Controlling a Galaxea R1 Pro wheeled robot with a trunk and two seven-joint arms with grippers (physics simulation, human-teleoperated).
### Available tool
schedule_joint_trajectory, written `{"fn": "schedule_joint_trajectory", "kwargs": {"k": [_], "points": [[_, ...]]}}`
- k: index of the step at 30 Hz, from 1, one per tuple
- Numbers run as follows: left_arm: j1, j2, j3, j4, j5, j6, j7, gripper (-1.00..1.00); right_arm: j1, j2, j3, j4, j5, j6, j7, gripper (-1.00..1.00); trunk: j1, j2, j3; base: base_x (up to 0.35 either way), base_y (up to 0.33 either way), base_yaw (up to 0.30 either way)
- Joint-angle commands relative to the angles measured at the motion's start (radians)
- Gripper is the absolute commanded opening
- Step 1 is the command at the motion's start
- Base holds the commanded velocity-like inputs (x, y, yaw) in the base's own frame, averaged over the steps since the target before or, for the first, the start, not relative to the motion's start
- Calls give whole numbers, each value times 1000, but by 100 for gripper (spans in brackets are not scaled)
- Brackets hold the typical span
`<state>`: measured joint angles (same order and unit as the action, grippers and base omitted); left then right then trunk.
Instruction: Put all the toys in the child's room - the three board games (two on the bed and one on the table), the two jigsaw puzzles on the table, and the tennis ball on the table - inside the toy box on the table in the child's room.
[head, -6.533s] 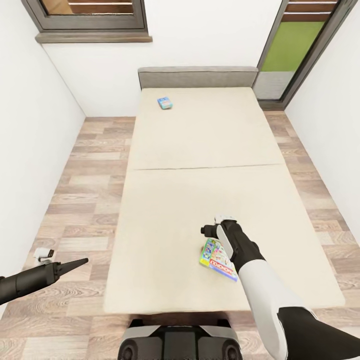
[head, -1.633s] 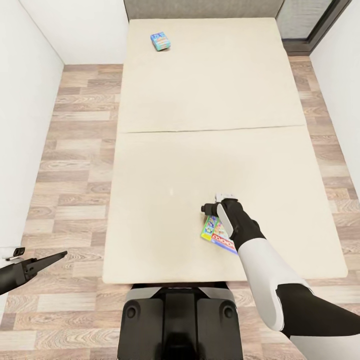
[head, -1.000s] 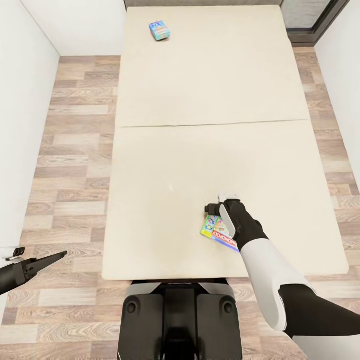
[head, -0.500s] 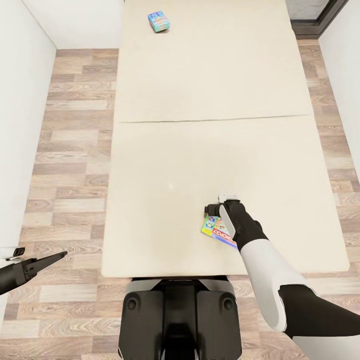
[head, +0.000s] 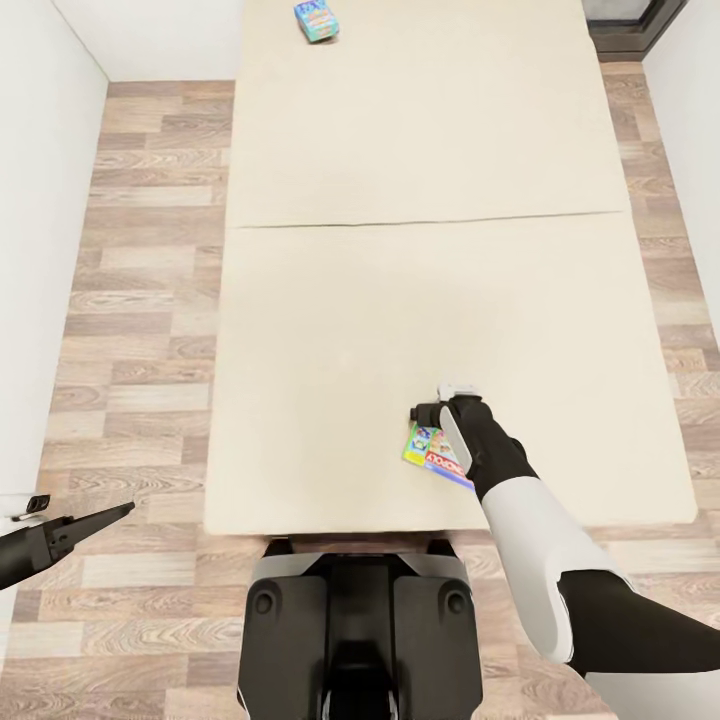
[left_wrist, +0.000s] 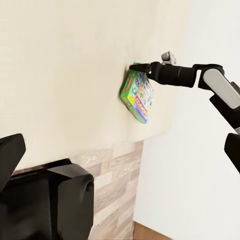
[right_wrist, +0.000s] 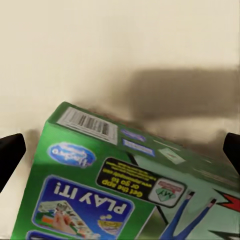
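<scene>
Right claw lining up on the near board game

Right gripper (head: 432, 412) hovers at the green board game (head: 436, 459) far edge on the bed (head: 330, 330), fingers apart, box between them; drop lower and straddle the edge squarely before closing; second game (head: 316, 20) sits well beyond; left gripper (head: 122, 510) idle, can't tell its state

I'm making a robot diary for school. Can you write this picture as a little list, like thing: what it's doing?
place: bed, wooden floor around it
near board game: green box by the bed's near edge, under the right gripper
far board game: blue box, lying alone at the bed's far end
right gripper: fingers wide apart on either side of the green box, nothing held
left gripper: over the floor, left of the bed, holding nothing; open or shut unclear
</scene>
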<state>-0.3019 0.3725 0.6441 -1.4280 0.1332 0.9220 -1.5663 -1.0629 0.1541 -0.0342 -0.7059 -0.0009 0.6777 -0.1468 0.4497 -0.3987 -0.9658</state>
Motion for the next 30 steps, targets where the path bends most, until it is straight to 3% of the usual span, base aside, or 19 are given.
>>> {"fn": "schedule_joint_trajectory", "kwargs": {"k": [1,8,30], "points": [[0,0,0,0,-1,11,-5,100,0,1,-4,32,-11,5,-4,100,0,-1,-1,-293,0,0],[0,0,0,0,-1,11,-5,100,0,1,-4,32,-11,4,-5,100,0,-1,-2,-156,0,0],[0,-1,0,0,-1,11,-5,100,0,2,-4,29,-11,3,-5,100,0,-1,8,-6,0,0]]}}
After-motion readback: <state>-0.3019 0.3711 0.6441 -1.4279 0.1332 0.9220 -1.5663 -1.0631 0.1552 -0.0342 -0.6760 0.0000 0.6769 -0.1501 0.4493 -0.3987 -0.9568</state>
